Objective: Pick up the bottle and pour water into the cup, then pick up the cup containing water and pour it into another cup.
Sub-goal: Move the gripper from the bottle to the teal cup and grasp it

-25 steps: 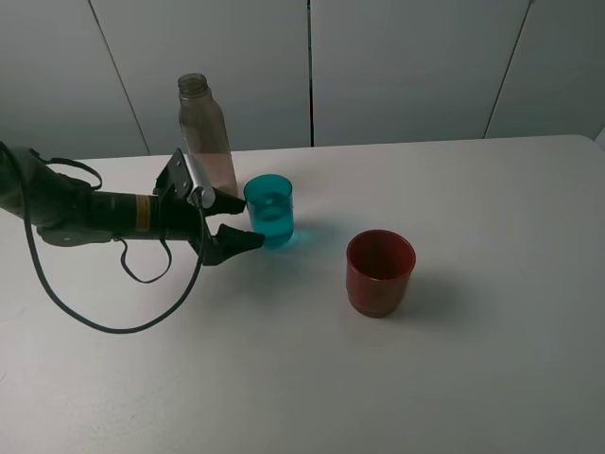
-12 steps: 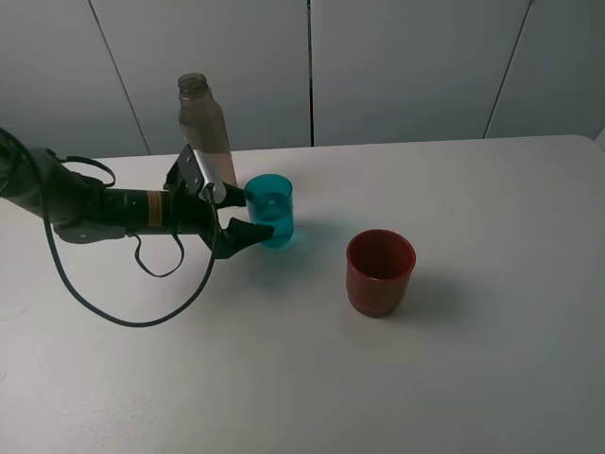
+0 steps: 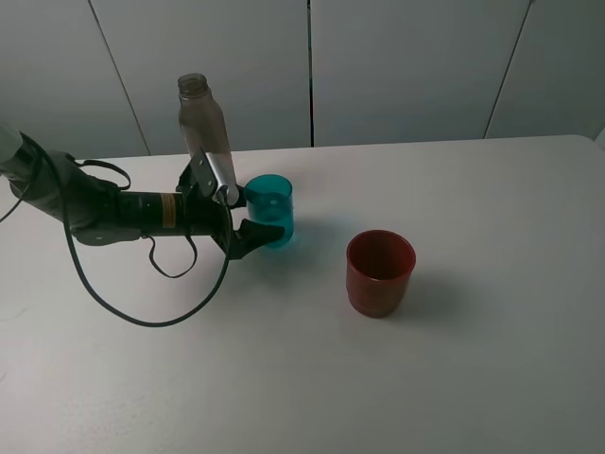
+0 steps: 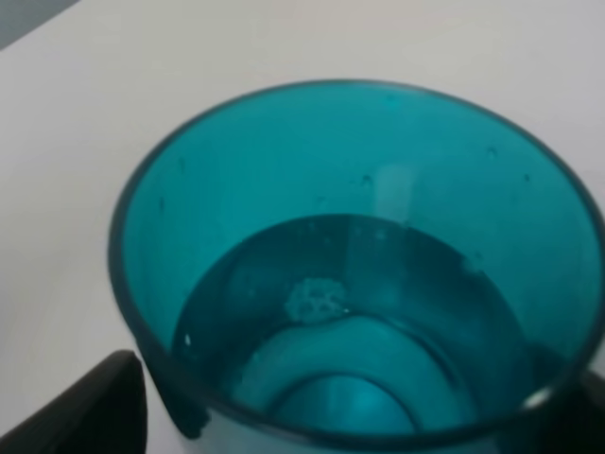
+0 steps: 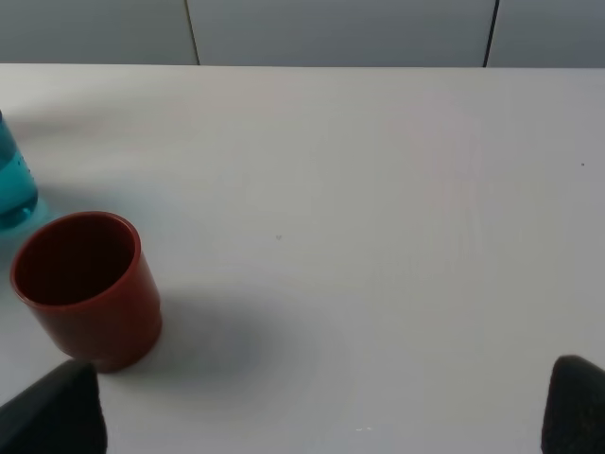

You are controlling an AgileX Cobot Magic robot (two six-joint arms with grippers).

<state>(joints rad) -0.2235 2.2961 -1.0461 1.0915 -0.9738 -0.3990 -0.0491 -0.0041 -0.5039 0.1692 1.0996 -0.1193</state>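
Left hand jaws wide, straddling teal cup, not clamped yet. Cup part full of water; looks like thin stiff plastic, light, prob slippery, so grip mid-wall and keep level. Red cup at its 4 o'clock, bottle at 11. Count: 2 cups, 1 bottle

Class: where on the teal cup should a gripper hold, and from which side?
Grip the teal cup around its straight side wall, coming level from the left, where the open left gripper is. It stands upright with water inside; a side grip keeps it level.
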